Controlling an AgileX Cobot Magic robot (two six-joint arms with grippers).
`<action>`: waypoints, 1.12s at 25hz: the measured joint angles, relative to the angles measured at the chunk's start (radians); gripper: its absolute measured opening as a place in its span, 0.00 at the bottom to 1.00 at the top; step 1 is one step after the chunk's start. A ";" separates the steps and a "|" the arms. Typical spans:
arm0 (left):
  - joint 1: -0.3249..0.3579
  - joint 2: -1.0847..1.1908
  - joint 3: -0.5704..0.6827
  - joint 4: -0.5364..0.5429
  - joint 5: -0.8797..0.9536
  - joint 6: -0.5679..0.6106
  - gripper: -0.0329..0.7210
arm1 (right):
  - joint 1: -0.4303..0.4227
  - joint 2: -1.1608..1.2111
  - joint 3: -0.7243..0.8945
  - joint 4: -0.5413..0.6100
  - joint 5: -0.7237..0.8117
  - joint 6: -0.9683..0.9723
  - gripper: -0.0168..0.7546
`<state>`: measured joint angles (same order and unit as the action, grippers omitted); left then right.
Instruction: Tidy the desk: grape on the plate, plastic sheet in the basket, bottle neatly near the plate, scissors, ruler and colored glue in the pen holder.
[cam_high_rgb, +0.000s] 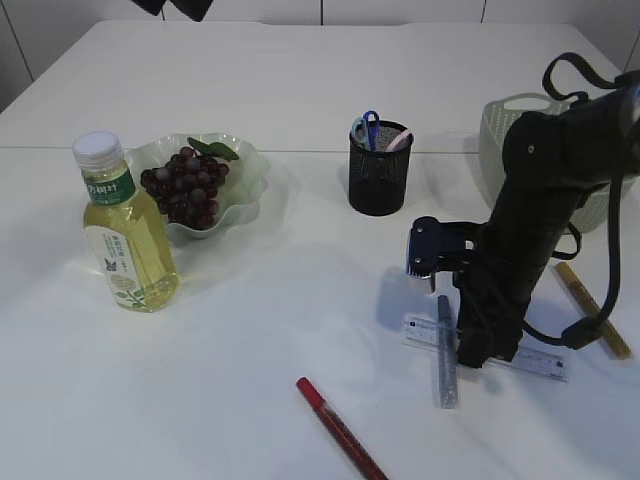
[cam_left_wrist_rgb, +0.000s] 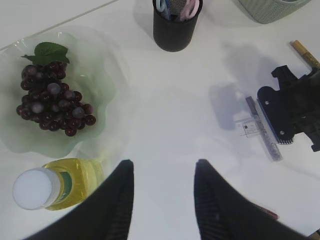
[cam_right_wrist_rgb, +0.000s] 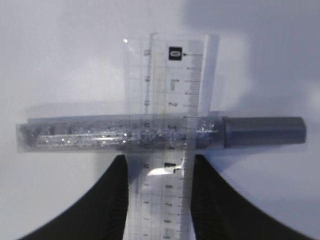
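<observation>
A white table (cam_high_rgb: 300, 330) fills the view, a seam running across it; beyond the table's far edge, pale panelled wall (cam_high_rgb: 400, 10) shows.

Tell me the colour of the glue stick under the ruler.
Silver glitter with a grey cap; clearest in the right wrist view.

Bright, even overhead light, soft shadows on the white table (cam_high_rgb: 300, 330); right wrist view slightly blurred.
</observation>
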<state>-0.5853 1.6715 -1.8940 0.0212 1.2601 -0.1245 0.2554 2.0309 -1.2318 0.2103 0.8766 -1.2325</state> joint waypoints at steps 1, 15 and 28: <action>0.000 0.000 0.000 0.000 0.000 0.000 0.44 | 0.000 0.000 0.000 0.000 0.004 0.002 0.40; 0.000 0.000 0.000 0.000 0.000 0.000 0.44 | 0.000 0.006 -0.173 0.025 0.276 0.218 0.40; 0.000 0.000 0.000 0.000 0.000 0.000 0.44 | 0.000 0.007 -0.420 0.056 0.328 0.800 0.40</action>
<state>-0.5853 1.6715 -1.8940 0.0212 1.2601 -0.1245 0.2554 2.0377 -1.6516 0.2667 1.2050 -0.4327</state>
